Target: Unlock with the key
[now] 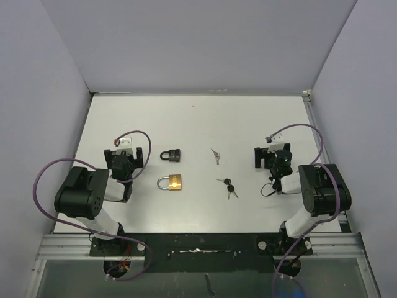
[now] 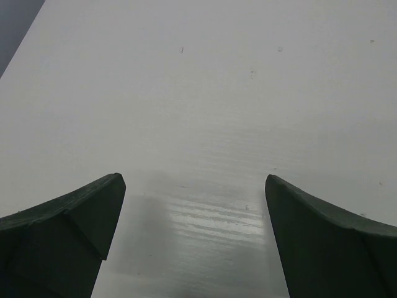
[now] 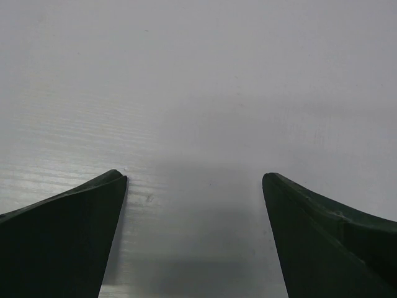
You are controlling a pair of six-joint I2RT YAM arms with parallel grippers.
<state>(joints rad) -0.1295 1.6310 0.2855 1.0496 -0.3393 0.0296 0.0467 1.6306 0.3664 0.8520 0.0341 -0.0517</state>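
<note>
The left jaws and the right jaws are wide open and hold nothing. Each wrist view shows only bare bench (image 2: 198,93) between them. The black lock (image 1: 172,154) and the gold lock (image 1: 173,183) lie just right of the left jaws. A silver key (image 1: 215,156) and two black keys (image 1: 228,186) lie in the middle, left of the right jaws.

No key is picked up yet. The keys lie flat, so the right jaws should likely come straight down and pinch one by its head. Which key fits which lock cannot be told.

The middle has open room. Walls (image 1: 37,93) stand at the left, right and far edges.
</note>
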